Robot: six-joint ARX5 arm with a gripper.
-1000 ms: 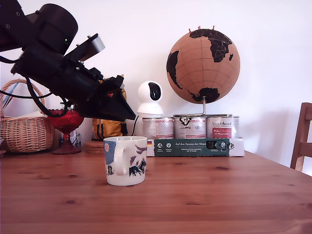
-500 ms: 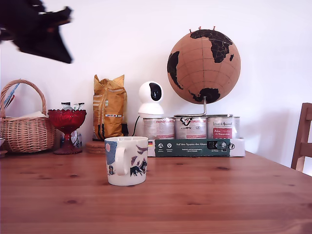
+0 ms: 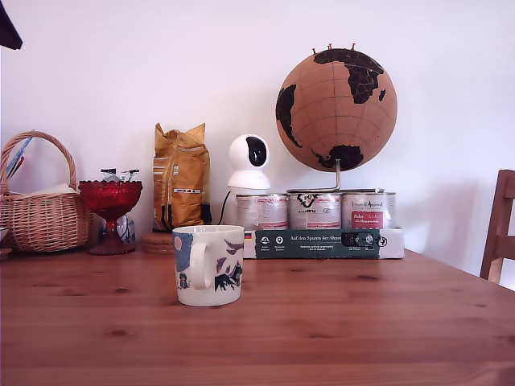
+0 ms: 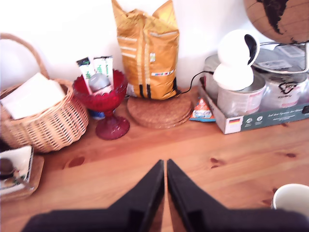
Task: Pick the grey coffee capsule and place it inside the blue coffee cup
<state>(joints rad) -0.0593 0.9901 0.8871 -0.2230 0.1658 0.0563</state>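
Note:
The blue coffee cup, a cream mug with blue drawings and a white handle, stands on the wooden table. Its rim shows at the edge of the wrist view. My gripper hangs high over the table, fingers pressed together with nothing between them. In the exterior view only a black corner of the arm shows at the upper left. A small grey rounded thing lies in the red goblet among sachets. I cannot tell whether it is the grey coffee capsule.
Along the back wall stand a wicker basket, a red goblet, a yellow bag on cork mats, a white camera, tins in a box and a globe. A chair is at the exterior view's right.
The arm has swung up and toward the exterior view's left, from in front of the goblet and yellow bag to almost out of the picture. The mug has not moved.

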